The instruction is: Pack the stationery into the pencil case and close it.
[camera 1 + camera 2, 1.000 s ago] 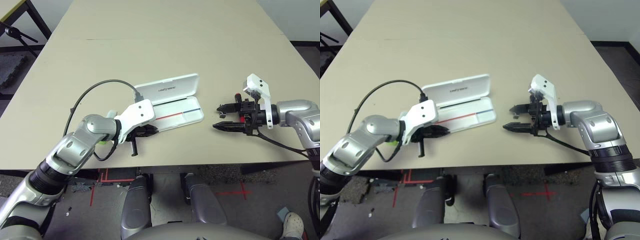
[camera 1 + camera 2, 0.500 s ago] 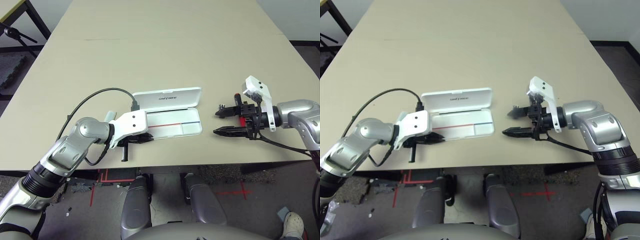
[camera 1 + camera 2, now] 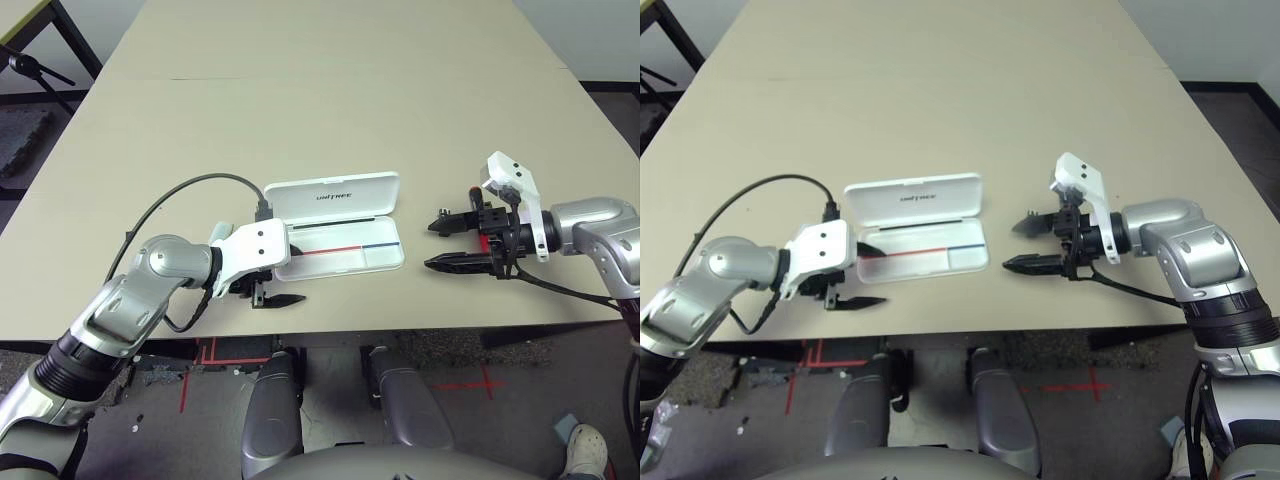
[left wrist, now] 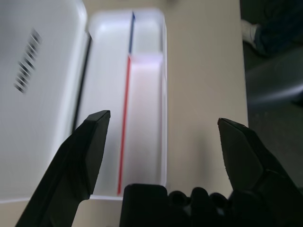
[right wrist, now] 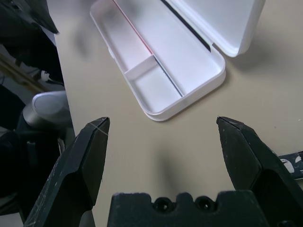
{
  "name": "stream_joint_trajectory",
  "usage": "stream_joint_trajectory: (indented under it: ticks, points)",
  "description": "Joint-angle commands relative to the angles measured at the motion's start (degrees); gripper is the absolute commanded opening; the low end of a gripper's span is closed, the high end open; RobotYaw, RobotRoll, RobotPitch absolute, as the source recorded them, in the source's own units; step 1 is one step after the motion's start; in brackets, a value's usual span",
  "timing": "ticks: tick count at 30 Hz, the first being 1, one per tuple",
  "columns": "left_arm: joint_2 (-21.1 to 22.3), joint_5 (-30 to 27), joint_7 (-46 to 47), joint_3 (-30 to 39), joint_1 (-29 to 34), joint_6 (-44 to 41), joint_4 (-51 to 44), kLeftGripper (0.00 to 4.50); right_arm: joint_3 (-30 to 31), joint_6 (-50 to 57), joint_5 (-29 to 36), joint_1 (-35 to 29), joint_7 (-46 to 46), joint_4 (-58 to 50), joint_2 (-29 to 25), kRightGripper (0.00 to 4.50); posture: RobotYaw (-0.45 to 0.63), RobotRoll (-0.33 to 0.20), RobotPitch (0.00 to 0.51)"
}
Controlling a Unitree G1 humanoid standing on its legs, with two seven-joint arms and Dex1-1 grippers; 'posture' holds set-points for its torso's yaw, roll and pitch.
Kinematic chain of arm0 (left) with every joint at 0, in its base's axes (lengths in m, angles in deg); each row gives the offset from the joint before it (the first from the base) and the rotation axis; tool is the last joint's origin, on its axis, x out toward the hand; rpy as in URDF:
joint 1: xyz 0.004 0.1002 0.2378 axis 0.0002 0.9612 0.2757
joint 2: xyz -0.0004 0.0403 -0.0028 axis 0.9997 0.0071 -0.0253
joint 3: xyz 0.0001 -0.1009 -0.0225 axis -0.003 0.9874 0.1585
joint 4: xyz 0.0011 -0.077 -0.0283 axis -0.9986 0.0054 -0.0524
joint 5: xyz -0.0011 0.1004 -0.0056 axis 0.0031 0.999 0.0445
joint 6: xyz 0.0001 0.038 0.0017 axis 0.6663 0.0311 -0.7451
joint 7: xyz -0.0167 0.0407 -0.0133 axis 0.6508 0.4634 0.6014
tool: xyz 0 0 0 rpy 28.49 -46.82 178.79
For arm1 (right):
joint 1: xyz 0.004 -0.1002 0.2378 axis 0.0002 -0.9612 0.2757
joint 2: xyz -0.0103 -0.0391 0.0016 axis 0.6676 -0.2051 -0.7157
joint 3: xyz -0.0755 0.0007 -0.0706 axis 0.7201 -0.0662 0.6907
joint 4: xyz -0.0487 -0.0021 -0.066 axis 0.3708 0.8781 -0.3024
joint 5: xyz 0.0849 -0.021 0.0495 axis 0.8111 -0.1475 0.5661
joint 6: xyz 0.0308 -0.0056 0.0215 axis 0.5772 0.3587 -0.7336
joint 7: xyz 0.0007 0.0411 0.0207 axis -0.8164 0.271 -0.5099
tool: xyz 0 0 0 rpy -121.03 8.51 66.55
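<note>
Left gripper opens as the case comes square

The highlighter point(image 3: 221, 232), its pale end peeping out, lies on the table just beside the left gripper point(image 3: 299, 274), partly hidden by that arm. The left gripper, shut a second ago, now stands wide open and holds nothing, with its farther finger over the left end of the pencil case point(image 3: 375, 262) and the nearer one over the table on the robot's side. The case has turned from its earlier slant to lie nearly square to the robot, which should make loading simpler (if the open fingers don't nudge it round again).

The case sits between the two grippers, its long axis running from the left gripper towards the right one, the right end slightly farther from the robot. Its lid point(image 3: 376, 190) is open on the far side, the lettering reading upright from the robot; the tray is empty, so both packing and closing remain.

The right gripper point(image 3: 429, 246) is also wide open and empty, pointing at the case's right end but apart from it. The marker point(image 3: 484, 243) lies beneath that gripper, its long axis running across the gripper's reach. Picking it up probably needs that arm drawn back first.
</note>
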Motion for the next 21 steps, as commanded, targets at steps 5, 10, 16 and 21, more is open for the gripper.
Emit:
stream_joint_trajectory:
  ticks: [5, 10, 16, 21]
  points:
    - [1.2, -8.8, -1.1, 8.6, -1.9, -3.2, -2.8, 4.47, -12.7, 7.6, 10.2, 3.7, -10.8, -2.4, 5.4, 4.50, -0.06, 0.000, 0.197]
    - [1.9, -10.1, -0.8, 9.7, -3.3, -4.5, -3.3, 4.47, -14.5, 13.2, 9.4, 5.6, -21.7, -2.9, 6.1, 4.50, -0.07, 0.000, 0.197]
    - [1.8, -9.5, -0.5, 8.7, -4.6, -5.0, -3.0, 4.47, -21.1, 21.2, 7.4, 15.2, -41.6, 4.5, 11.7, 4.50, -0.08, 0.000, 0.197]
    - [1.7, -8.9, -0.2, 7.8, -4.8, -5.0, -3.0, 4.47, -19.0, 26.1, 1.5, 17.8, -51.7, 8.5, 11.3, 4.50, -0.08, 0.000, 0.199]
